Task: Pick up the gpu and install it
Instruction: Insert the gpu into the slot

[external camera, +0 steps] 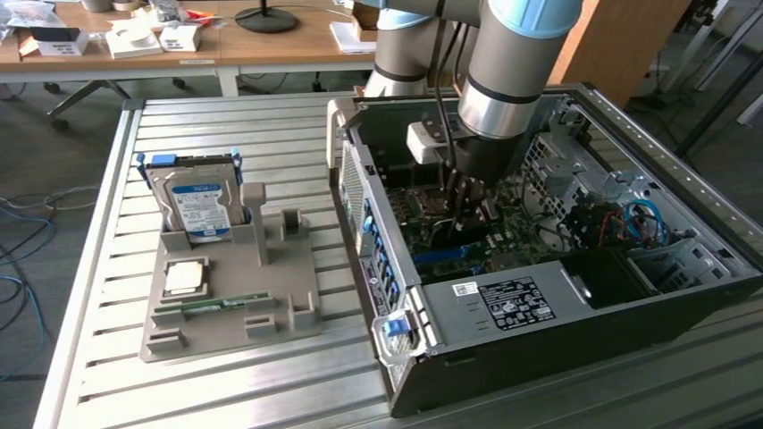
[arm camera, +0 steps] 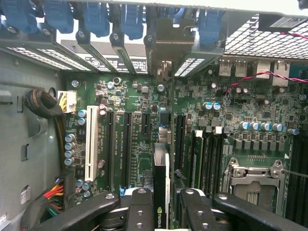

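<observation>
A slatted aluminium table (external camera: 238, 125) carries an open black and grey computer tower case (external camera: 394, 100), laid on its side at the exterior view's right. A grey moulded parts tray (external camera: 286, 313) sits at the exterior view's left with a silver hard drive with a blue-white label (external camera: 197, 206) standing in it. The silver and light-blue robot arm (external camera: 513, 63) reaches straight down into the case, above the green motherboard (arm camera: 139, 101)

The gpu (arm camera: 161, 178), a thin dark card seen edge-on with a logo on its upper edge, is inside the case. It sits directly between the fingers of the black two-finger gripper (arm camera: 167, 209), which is clamped on it, one finger on each flat face. So the card does not lie off to either side of the gripper; it hangs straight below it

The card's long axis runs parallel to the black expansion slots (arm camera: 111, 144) and the white slot (arm camera: 89, 144) beside them, pointing at the far rear wall with its row of blue latches (arm camera: 130, 19). A grey metal bracket (arm camera: 166, 45) stands at that wall in line with the card and looks like the card's end piece. The card stands upright on edge over the board, between the expansion slots and the memory slots (arm camera: 207, 154). Whether its lower edge is already seated in a slot I cannot tell
</observation>
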You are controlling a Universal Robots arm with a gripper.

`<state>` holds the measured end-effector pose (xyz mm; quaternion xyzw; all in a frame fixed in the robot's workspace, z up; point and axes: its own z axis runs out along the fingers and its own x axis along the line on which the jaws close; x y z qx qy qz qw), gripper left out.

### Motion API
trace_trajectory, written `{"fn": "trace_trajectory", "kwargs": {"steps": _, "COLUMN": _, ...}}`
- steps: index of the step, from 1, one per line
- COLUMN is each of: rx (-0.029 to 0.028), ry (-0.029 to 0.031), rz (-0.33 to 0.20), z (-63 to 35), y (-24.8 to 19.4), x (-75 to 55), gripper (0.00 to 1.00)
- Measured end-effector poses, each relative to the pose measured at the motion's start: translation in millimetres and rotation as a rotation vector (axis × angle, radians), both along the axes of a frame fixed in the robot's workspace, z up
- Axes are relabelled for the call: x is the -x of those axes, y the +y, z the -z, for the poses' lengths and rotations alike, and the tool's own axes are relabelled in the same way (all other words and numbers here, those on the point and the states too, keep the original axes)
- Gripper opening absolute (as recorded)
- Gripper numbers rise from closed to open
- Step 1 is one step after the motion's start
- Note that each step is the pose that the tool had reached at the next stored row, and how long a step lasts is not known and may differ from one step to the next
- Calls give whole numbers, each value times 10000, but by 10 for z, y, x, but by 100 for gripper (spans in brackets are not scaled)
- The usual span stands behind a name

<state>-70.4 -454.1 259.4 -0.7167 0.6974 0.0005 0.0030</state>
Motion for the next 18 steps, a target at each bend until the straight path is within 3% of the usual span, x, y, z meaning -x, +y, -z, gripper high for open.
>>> {"fn": "trace_trajectory", "kwargs": {"steps": 18, "rx": -16, "ry": -1, "rz": 0, "z": 25, "y": 0, "x": 6, "gripper": 26}}
